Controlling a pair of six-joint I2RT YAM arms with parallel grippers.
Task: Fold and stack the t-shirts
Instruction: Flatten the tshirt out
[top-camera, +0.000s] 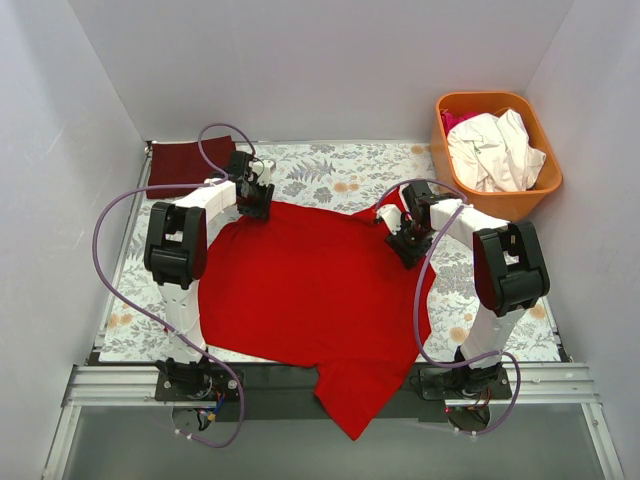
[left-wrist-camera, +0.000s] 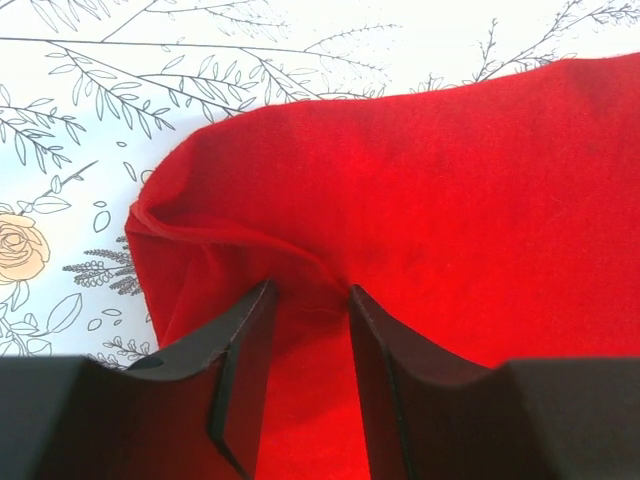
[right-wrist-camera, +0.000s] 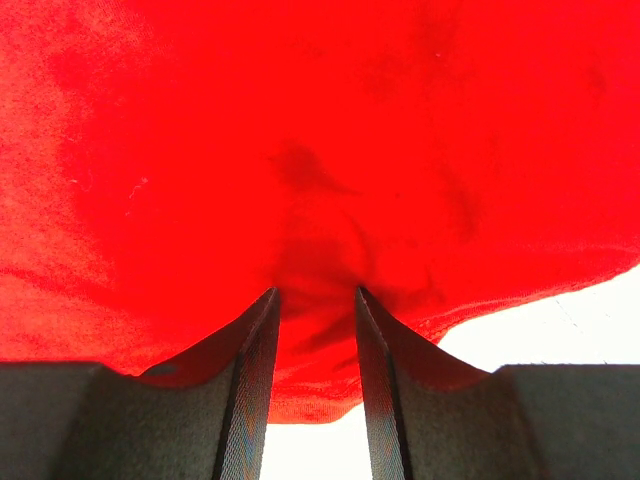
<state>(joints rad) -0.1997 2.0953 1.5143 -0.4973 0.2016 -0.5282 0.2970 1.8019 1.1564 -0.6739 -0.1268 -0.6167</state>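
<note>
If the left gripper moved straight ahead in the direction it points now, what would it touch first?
The red t-shirt: its fabric is bunched beneath the fingers of the left gripper. Past that fold, the line would reach the floral tablecloth, though depth is unclear.

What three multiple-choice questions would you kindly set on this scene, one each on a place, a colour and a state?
1. Where does the orange basket stand?
A. at the far right
B. at the far left
C. between the arm bases

2. What colour is the shirt spread on the table?
A. white
B. blue
C. red

3. What are the left pincer and the right pincer doing?
A. hanging open above the basket
B. hanging part open over the shirt
C. lying open on bare table

Answers: 1 A, the top view shows it at the far right. 2 C, the spread cloth is bright red. 3 B, each wrist view shows red cloth beneath the part-open fingers.
</note>
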